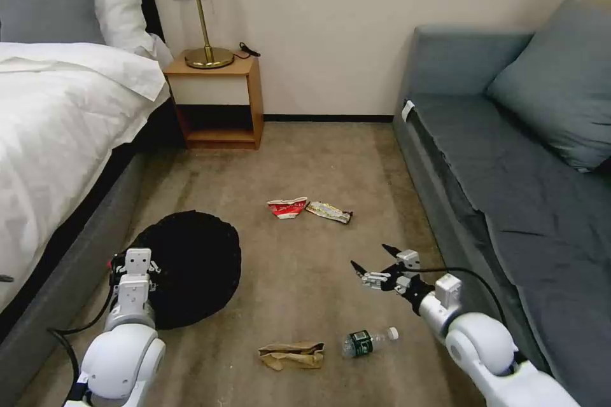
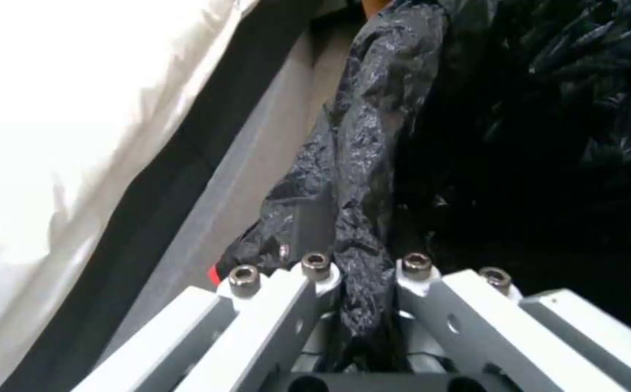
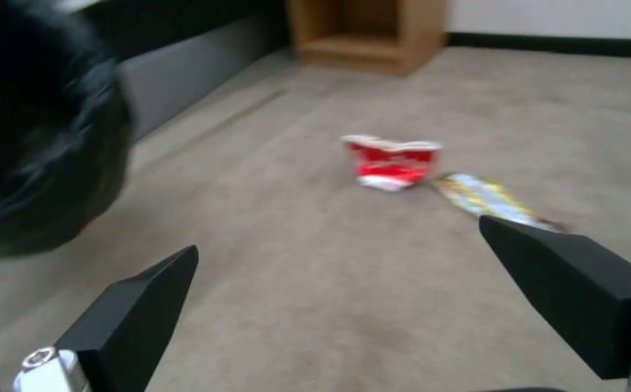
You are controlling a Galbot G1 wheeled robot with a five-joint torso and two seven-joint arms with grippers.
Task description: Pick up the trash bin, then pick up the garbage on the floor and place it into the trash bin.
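Observation:
The trash bin, lined with a crinkly black bag, sits low beside the bed at the left. My left gripper is shut on its rim; the left wrist view shows the bag's edge pinched in the gripper. The garbage lies on the carpet: a red-and-white cup and a shiny wrapper farther out, a clear bottle and a crumpled brown paper bag close in. My right gripper hovers open above the carpet, facing the cup and wrapper, between its fingers.
A bed with white linen runs along the left. A grey sofa lines the right. A wooden nightstand with a brass lamp stands at the far wall. Open carpet lies between bed and sofa.

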